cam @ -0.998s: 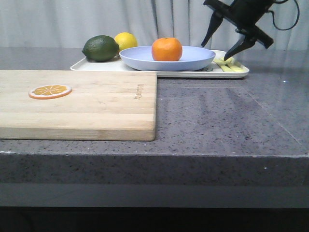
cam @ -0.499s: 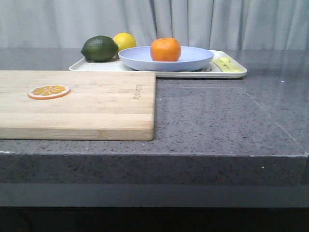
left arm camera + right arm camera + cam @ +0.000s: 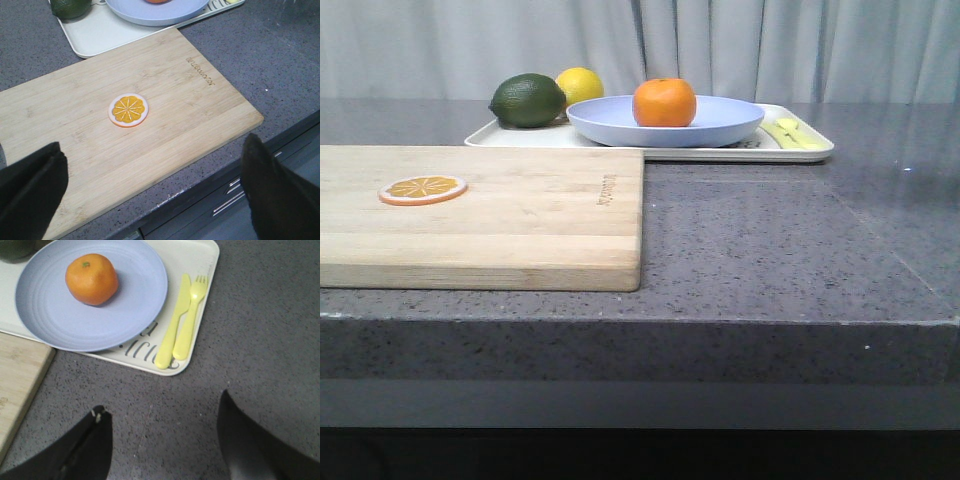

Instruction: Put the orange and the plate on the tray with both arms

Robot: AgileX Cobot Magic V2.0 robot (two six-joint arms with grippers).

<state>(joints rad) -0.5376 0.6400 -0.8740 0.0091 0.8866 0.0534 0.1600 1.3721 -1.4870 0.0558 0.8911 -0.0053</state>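
One orange [image 3: 664,102] on one plate [image 3: 720,118] on one tray [image 3: 790,152] — both tools, left [image 3: 150,190] and right [image 3: 162,440], spread, empty.

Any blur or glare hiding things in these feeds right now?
Front view: sharp, even light, only a soft sheen on the counter. Left wrist view: cutting board crisp, left gripper fingers dark and out of focus. Right wrist view: orange and plate slightly soft, right gripper fingers blurred; no glare.
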